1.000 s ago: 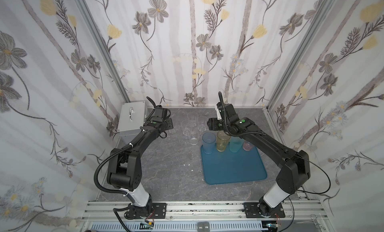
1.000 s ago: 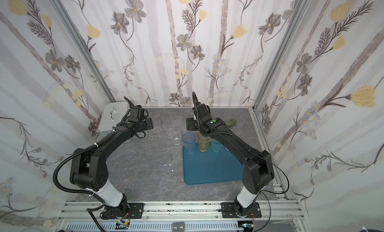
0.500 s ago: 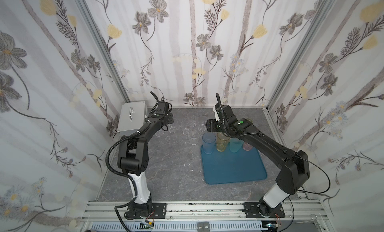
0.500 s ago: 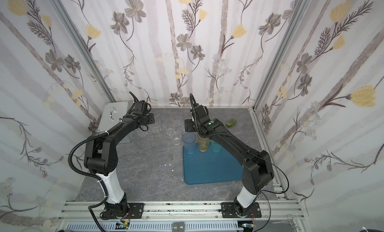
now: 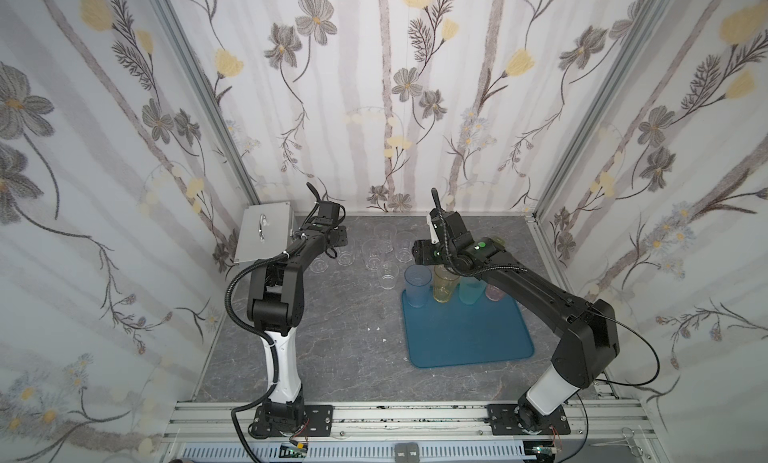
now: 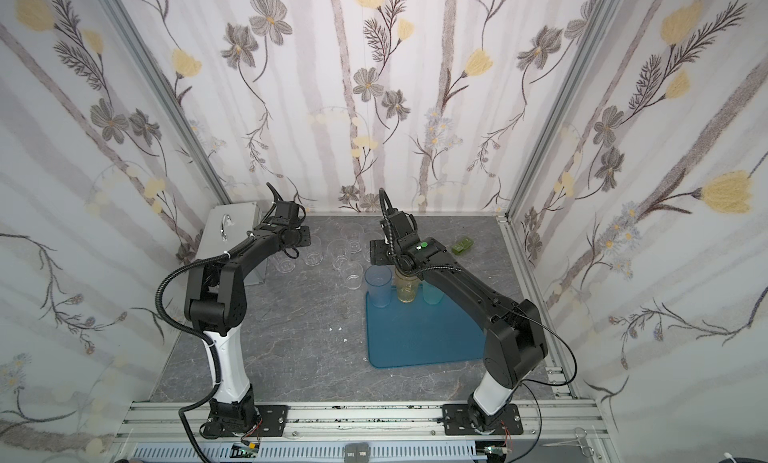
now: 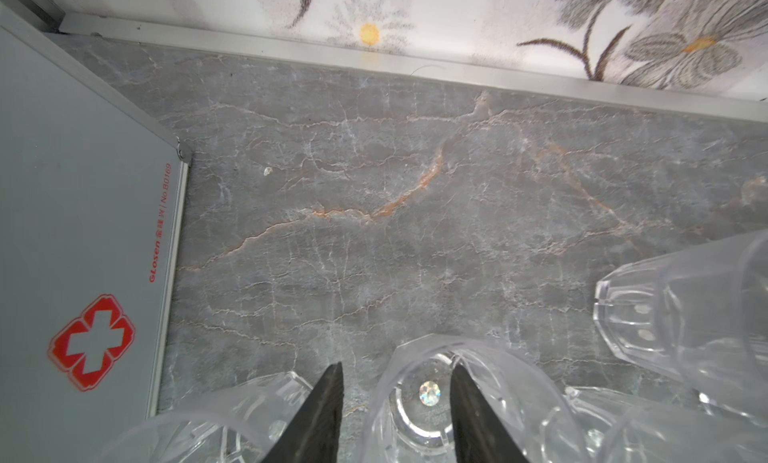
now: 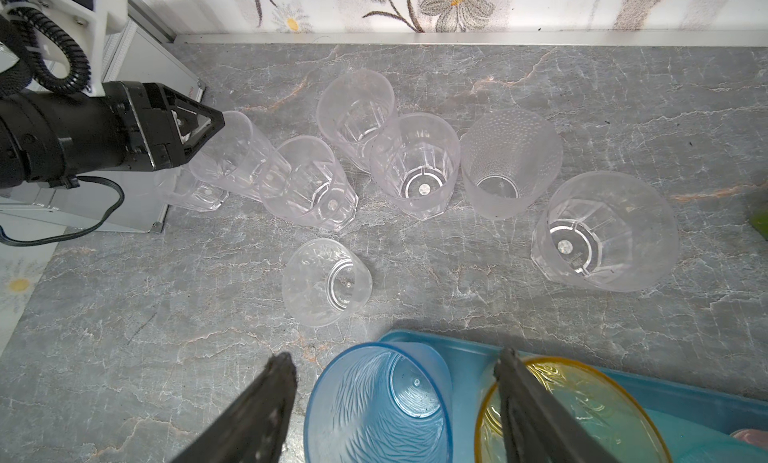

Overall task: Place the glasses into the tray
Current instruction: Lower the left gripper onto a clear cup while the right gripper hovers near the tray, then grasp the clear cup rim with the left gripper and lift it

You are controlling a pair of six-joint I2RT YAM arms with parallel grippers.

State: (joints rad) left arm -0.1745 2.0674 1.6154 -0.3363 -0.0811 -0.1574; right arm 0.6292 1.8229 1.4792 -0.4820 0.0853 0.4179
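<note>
Top views: veined tabletop (image 5: 332, 357), tray (image 5: 465, 340), floral walls (image 5: 374, 66).

In a top view the right arm (image 5: 536, 292) hides most of the pink glass (image 5: 493, 292) at the far right of the tray (image 5: 469, 344). The left wrist view's edge cuts off the clear glass (image 7: 428, 392) whose wall the left gripper (image 7: 395, 365) straddles; contact cannot be told.

clear glasses (image 8: 415, 166): 8 | tinted glasses (image 5: 417, 288): 4 | tray (image 5: 469, 340): 1 | case (image 5: 262, 236): 1
</note>
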